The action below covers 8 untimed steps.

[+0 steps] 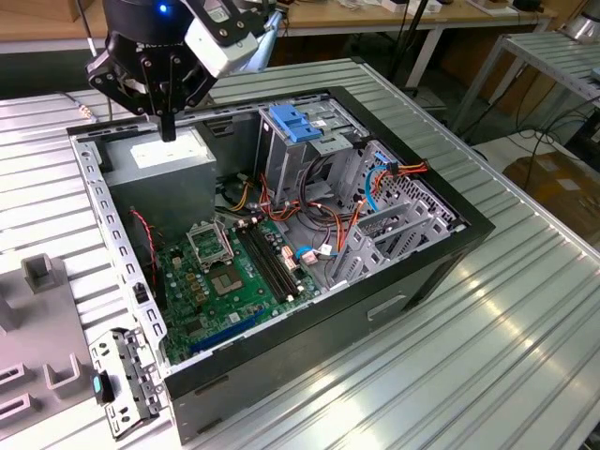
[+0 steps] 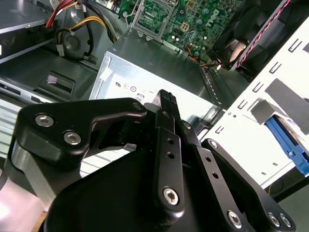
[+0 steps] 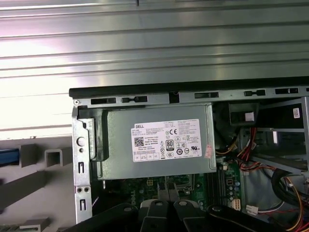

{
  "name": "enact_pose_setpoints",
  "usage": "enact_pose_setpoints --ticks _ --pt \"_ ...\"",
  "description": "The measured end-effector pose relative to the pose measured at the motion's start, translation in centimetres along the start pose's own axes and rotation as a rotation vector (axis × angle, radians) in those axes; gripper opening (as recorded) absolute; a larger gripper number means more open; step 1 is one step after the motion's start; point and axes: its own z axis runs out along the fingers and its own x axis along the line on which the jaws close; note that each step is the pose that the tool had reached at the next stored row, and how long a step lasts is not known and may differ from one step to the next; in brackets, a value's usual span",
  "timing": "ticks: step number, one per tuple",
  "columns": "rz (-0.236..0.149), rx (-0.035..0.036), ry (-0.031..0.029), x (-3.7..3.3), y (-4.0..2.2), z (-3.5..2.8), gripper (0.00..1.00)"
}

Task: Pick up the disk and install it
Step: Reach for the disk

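Gripper [image 1: 168,131] clenched on nothing, pointing down just above grey power supply [image 1: 164,157] | open computer case [image 1: 94,197] holds motherboard [image 1: 225,277], blue-latched cage [image 1: 295,127], cables [image 1: 314,211]

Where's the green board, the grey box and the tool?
Green board [image 1: 220,281]: exterior view, its middle.
Grey box [image 3: 157,142]: first wrist view, on its white sticker.
Tool [image 1: 168,131]: exterior view, its tip.

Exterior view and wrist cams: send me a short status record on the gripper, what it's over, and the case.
gripper: gripper shut, holding nothing
position: over the grey power supply
case: computer case open, motherboard exposed
cage: blue-latched drive cage beside the power supply, toward the exterior view's right
support: ribbed metal table
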Motion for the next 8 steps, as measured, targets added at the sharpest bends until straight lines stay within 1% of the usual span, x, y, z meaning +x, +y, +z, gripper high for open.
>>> enact_pose_setpoints --ticks 8 --pt "0.000 0.0000 0.0002 0.34 -0.03 0.06 0.11"
